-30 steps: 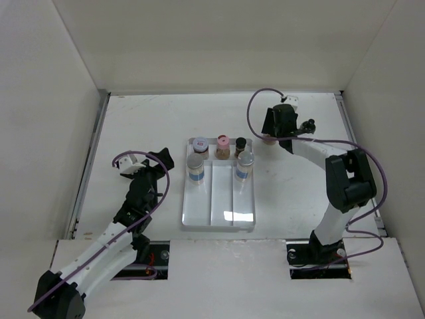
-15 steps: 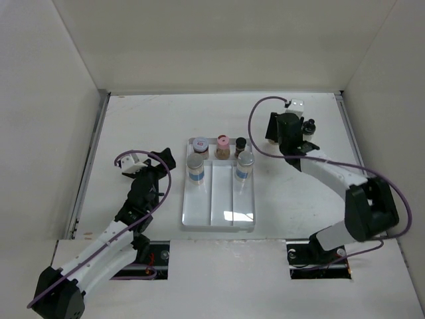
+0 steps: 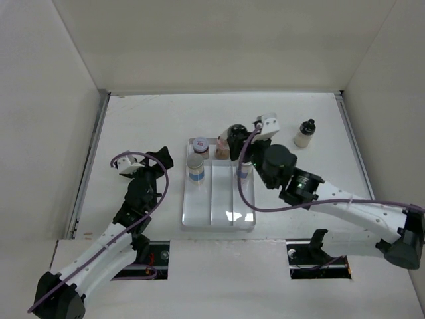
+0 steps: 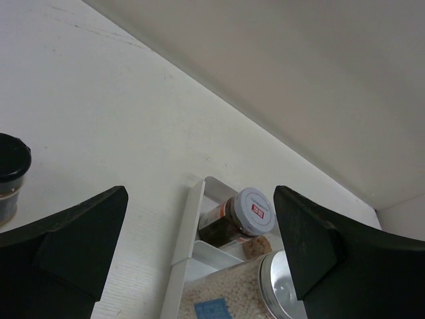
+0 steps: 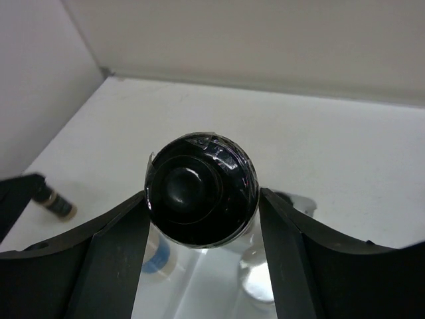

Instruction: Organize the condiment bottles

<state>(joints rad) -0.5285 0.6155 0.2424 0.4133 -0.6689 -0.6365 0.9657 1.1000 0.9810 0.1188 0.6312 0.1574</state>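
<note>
My right gripper (image 3: pixel 237 138) is shut on a black-capped bottle (image 5: pixel 201 189) and holds it above the back right of the clear divided tray (image 3: pixel 219 212). In the tray stand a dark jar with a white cap (image 3: pixel 200 149), a pink-capped bottle (image 3: pixel 222 145) and a silver-capped, blue-labelled jar (image 3: pixel 195 166). Another silver-capped jar (image 3: pixel 244 171) is partly hidden by the right arm. A black-capped bottle with pale contents (image 3: pixel 305 133) stands on the table at the back right. My left gripper (image 3: pixel 159 159) is open and empty, left of the tray. A black-capped bottle (image 4: pixel 10 174) stands on the table to its left.
White walls close in the table on three sides. The left wrist view shows the tray's left rim (image 4: pixel 186 232), the dark jar (image 4: pixel 240 214) and the silver-capped jar of grains (image 4: pixel 282 292) just ahead of the open fingers. The tray's middle front compartment holds nothing.
My right arm swung from the back right of the table leftward over the tray, carrying a black-capped bottle. One bottle stays at the back right. The left arm has barely moved.
</note>
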